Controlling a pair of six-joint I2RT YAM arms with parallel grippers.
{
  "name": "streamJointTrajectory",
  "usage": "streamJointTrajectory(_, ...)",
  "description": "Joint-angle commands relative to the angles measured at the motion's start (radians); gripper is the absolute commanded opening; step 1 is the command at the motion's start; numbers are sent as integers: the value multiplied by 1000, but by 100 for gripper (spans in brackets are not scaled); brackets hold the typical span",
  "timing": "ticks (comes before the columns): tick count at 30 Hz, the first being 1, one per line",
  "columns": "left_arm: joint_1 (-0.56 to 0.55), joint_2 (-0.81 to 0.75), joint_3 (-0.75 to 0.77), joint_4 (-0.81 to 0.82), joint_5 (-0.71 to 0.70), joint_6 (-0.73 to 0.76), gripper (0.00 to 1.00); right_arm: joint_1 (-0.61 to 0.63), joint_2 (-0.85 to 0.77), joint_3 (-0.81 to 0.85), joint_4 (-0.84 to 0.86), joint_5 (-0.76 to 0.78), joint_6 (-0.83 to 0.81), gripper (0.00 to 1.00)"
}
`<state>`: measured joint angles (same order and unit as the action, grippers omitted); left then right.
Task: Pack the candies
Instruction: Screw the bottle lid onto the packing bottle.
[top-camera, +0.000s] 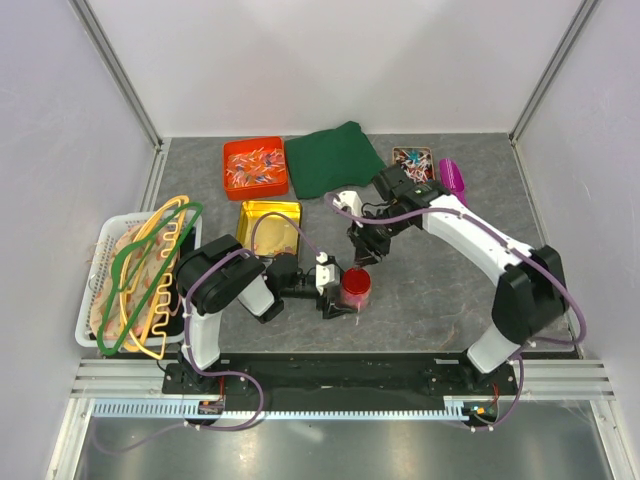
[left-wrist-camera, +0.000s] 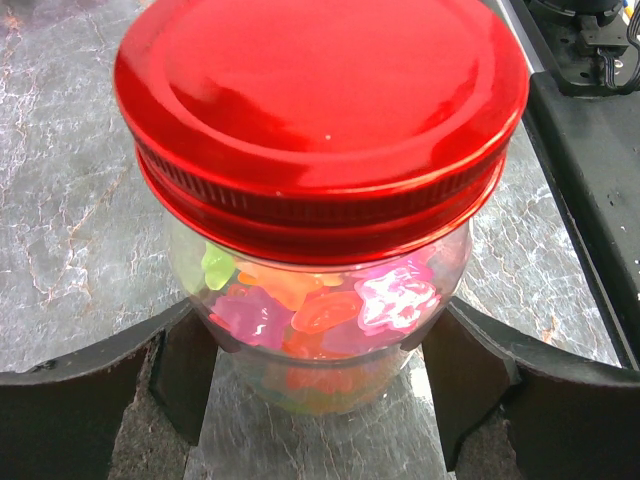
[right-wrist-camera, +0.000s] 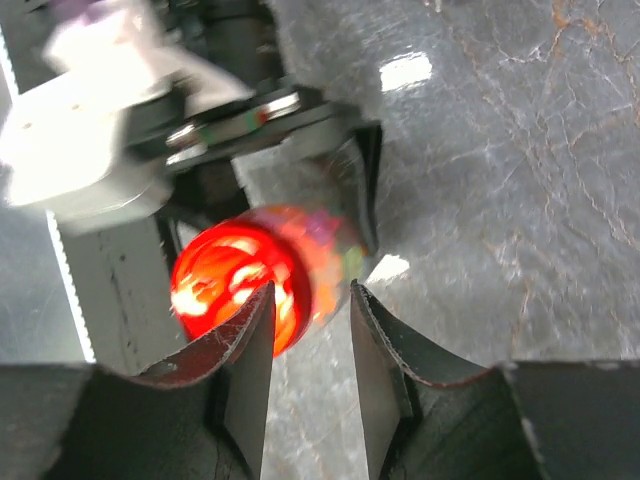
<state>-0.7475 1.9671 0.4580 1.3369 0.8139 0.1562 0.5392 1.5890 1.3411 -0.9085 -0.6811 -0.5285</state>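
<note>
Between the jaws of my left gripper: 1 jar clamped | 1 red lid | candies too many to count | right gripper: jaws apart

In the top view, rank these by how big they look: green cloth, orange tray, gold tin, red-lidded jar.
1. Green cloth, largest.
2. Orange tray and gold tin look about alike, so I won't rank them.
3. Red-lidded jar, smallest.

My left jaws clasp the jar from the left, closing that side; the right jaws hover just behind it. Bare desk lies to its right.
</note>
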Motion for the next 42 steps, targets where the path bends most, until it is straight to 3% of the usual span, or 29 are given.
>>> streamJointTrajectory(1, 5, 4, -1, 79, -35, 39, 80, 1, 83, 66, 42, -66, 19, 43)
streamJointTrajectory(11, 5, 3, 1, 79, -38, 36, 79, 4, 69, 38, -10, -89, -11, 38)
streamJointTrajectory(20, 5, 3, 7, 61, -42, 39, 74, 1, 39, 18, -78, -129, -41, 39)
streamJointTrajectory(23, 5, 1, 8, 59, -45, 39, 73, 1, 32, 9, -92, -132, -50, 37)
streamJointTrajectory(25, 5, -1, 10, 51, -48, 37, 63, 1, 28, -2, -90, -130, -51, 34)
streamJointTrajectory(28, 7, -4, 18, 33, -48, 36, 56, 1, 23, -26, -90, -124, -51, 30)
streamJointTrajectory(42, 5, 1, 21, 30, -59, 37, 54, -1, -55, -117, -96, -97, -45, 16)
